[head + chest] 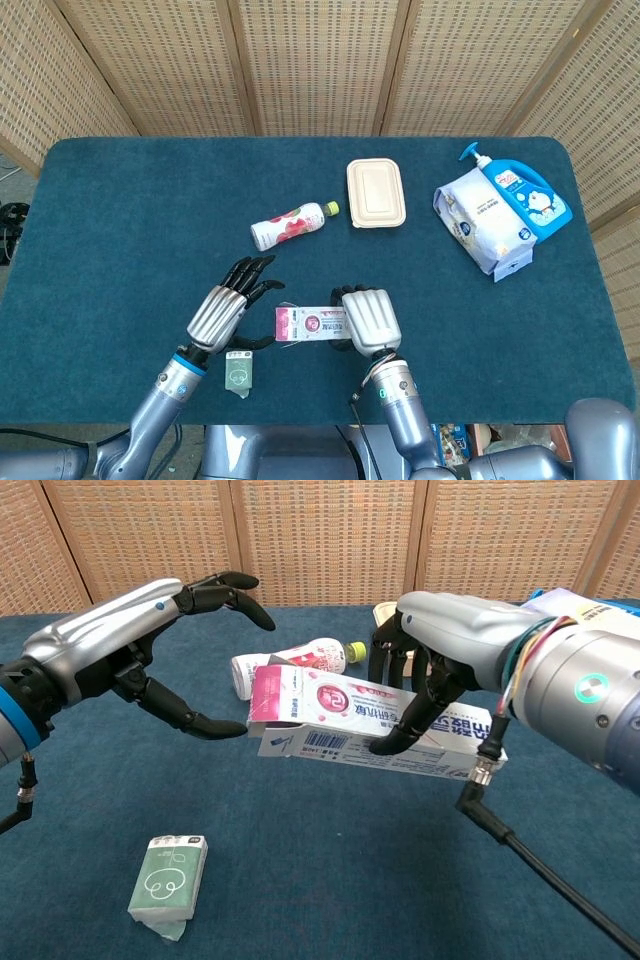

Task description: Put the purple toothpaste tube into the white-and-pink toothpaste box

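Holding the white-and-pink toothpaste box (335, 715) in my right hand (440, 660), I am keeping it lifted off the blue table (120, 230), lying roughly level with its pink end pointing toward my left hand (150, 650). My right fingers (395, 735) are wrapping under and around the box near its middle. My left hand is hanging just beside the box's pink end with the fingers spread apart and nothing in them; one fingertip is sitting close to the box end, though I cannot tell whether it is touching. I am not seeing the purple toothpaste tube anywhere in the open, so I cannot tell where it is. On the table a pink-labelled bottle (290, 224) is lying behind the box, and a small green packet (168, 875) is lying near my left arm.
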Motion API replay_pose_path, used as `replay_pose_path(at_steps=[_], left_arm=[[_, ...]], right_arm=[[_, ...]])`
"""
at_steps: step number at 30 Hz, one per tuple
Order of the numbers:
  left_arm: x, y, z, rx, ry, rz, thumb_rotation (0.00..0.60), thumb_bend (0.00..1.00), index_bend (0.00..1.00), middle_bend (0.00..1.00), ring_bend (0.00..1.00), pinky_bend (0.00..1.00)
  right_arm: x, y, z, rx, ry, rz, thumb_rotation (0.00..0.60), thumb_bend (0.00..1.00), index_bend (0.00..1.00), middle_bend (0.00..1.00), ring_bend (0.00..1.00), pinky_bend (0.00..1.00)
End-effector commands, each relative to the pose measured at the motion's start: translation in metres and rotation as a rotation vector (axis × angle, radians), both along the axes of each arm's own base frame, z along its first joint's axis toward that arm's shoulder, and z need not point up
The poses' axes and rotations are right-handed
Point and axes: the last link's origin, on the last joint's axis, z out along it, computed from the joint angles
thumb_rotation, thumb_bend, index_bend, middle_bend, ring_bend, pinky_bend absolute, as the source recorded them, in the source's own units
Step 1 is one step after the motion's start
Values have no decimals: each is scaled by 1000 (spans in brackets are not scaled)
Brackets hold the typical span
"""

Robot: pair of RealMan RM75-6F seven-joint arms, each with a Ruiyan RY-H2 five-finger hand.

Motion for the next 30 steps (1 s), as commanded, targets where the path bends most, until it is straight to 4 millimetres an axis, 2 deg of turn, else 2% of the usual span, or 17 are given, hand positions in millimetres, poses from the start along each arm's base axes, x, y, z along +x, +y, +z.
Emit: replay_pose_path(at_steps=[1,9,19,24,30], left_arm=[[-1,1,10,8,-41,4,600,155,238,0,0,0],[-6,2,18,13,-64,-5,600,153,239,0,0,0],[-9,-3,23,22,-81,-10,600,156,240,0,0,0],[-18,-8,26,16,-91,9,600,154,240,0,0,0],[-35,-12,37,11,-59,42,600,155,239,0,0,0]], right_arm=[[0,-1,3,26,-77,-56,600,192,643,494,438,493],[-1,-10,13,25,-95,-75,600,191,643,494,438,493],[-1,-9,16,22,-72,-35,600,193,643,494,438,493],[-14,-12,13,3,-8,10,600,194,645,494,438,493],[-42,-18,8,-5,24,11,600,194,647,494,438,493]])
